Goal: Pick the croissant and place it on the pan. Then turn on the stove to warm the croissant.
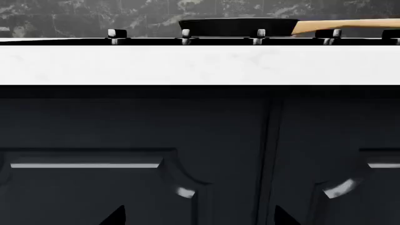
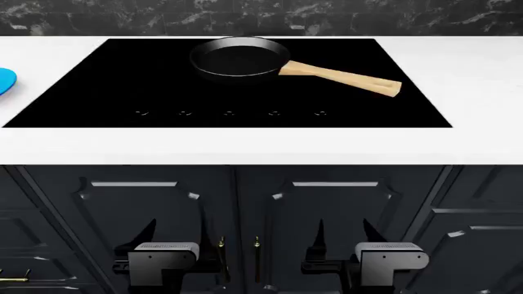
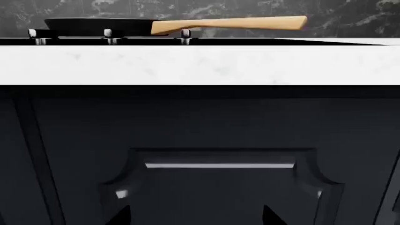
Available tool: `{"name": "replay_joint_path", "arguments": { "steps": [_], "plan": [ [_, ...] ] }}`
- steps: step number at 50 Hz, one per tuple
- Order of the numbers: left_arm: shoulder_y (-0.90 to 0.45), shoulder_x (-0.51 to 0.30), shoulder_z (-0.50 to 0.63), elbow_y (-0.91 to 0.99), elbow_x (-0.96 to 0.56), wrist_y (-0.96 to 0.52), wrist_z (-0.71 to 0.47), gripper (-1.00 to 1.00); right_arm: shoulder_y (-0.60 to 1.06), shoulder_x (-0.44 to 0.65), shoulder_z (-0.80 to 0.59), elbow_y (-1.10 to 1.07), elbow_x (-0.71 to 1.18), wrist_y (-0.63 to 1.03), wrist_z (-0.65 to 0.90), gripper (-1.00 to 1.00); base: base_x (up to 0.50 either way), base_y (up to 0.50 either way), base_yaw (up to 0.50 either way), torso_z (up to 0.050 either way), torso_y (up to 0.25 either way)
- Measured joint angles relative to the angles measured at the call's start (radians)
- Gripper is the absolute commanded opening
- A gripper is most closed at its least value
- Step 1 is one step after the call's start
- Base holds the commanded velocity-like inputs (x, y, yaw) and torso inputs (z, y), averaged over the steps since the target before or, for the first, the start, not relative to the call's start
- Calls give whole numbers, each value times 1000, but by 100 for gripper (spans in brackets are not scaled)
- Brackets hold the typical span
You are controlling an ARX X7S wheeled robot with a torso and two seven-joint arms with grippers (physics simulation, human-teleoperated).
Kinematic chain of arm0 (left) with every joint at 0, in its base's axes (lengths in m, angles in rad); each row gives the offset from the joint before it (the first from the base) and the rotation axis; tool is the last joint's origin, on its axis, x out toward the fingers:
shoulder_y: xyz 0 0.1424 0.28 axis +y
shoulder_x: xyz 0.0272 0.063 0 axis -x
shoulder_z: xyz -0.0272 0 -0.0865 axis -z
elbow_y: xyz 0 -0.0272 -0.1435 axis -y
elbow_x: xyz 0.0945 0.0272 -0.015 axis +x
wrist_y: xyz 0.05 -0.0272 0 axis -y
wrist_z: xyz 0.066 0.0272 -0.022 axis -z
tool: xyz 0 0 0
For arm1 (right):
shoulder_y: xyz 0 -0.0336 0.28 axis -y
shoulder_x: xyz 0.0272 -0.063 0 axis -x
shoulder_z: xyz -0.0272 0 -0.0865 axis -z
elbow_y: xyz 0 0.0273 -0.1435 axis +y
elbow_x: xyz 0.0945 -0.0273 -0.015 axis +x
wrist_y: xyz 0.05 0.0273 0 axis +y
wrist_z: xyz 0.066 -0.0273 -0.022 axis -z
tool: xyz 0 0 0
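The black pan (image 2: 239,58) with its light wooden handle (image 2: 343,78) sits at the back middle of the glossy black stove (image 2: 114,82); it is empty. The croissant is out of view in every frame. My left gripper (image 2: 174,231) and right gripper (image 2: 344,230) hang low in front of the dark cabinet doors, below the counter's front edge, both open with nothing between their fingers. The left wrist view shows the pan (image 1: 237,26) edge-on over the counter, with the left gripper (image 1: 198,216) at the frame's edge. The right wrist view shows the pan (image 3: 93,24) and the right gripper (image 3: 196,216) likewise.
A row of small control knobs (image 2: 229,113) runs along the stove's front. Part of a blue plate (image 2: 5,81) shows at the left edge on the white countertop (image 2: 478,73). Dark panelled cabinet doors (image 2: 245,202) with brass handles fill the space under the counter.
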State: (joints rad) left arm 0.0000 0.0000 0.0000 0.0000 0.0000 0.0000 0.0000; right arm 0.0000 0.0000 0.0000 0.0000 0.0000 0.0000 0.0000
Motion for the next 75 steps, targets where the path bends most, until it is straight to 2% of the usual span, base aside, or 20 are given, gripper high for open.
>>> {"name": "replay_joint_path", "arguments": {
  "steps": [75],
  "plan": [
    [-15, -109, 139, -14, -113, -1, -120, 100, 25, 106, -137, 34, 95, -51, 134, 100, 0, 482, 0, 0, 0]
  ]
}}
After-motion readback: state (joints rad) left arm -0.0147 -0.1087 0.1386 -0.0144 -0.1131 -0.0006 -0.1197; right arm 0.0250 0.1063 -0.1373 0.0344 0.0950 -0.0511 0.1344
